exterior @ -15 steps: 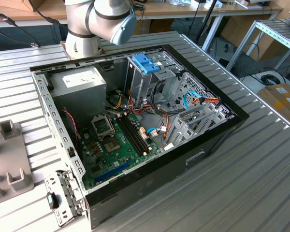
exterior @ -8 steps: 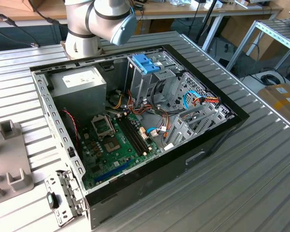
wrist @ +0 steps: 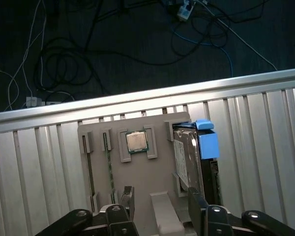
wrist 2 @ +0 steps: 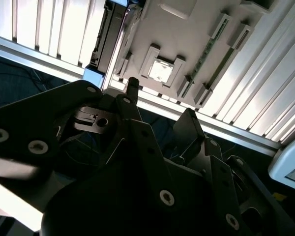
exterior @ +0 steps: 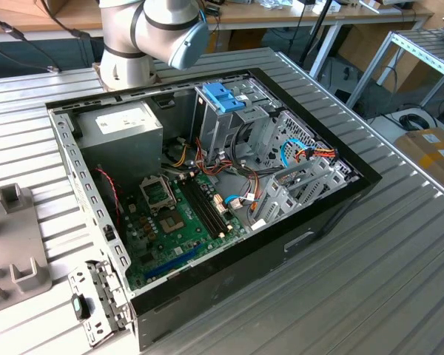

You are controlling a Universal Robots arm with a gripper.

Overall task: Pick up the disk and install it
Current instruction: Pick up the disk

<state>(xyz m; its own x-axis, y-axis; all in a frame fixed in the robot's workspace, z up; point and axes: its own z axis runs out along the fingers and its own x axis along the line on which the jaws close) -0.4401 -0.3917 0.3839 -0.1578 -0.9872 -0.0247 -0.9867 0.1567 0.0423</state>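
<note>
The disk [wrist: 186, 158] stands on edge in a slot of a grey fixture plate [wrist: 152, 177], with its light-blue carrier rail [wrist: 207, 142] sticking out at one end. In the second wrist view the disk [wrist 2: 104, 42] shows as a dark slab at the plate's edge. My gripper [wrist: 161, 199] hovers above the plate, open, with nothing held. One fingertip [wrist: 194, 200] is close to the disk and the other [wrist: 127, 195] is over the plate's middle. In the second wrist view the gripper [wrist 2: 161, 101] also stands open.
The plate also holds a processor chip [wrist: 135, 141] and two memory sticks [wrist: 108, 162]. It lies on a slatted metal table [wrist: 265, 147], near an edge with cables on the floor beyond. An open computer case [exterior: 207, 192] with a blue latch [exterior: 223, 96] fills the table's middle.
</note>
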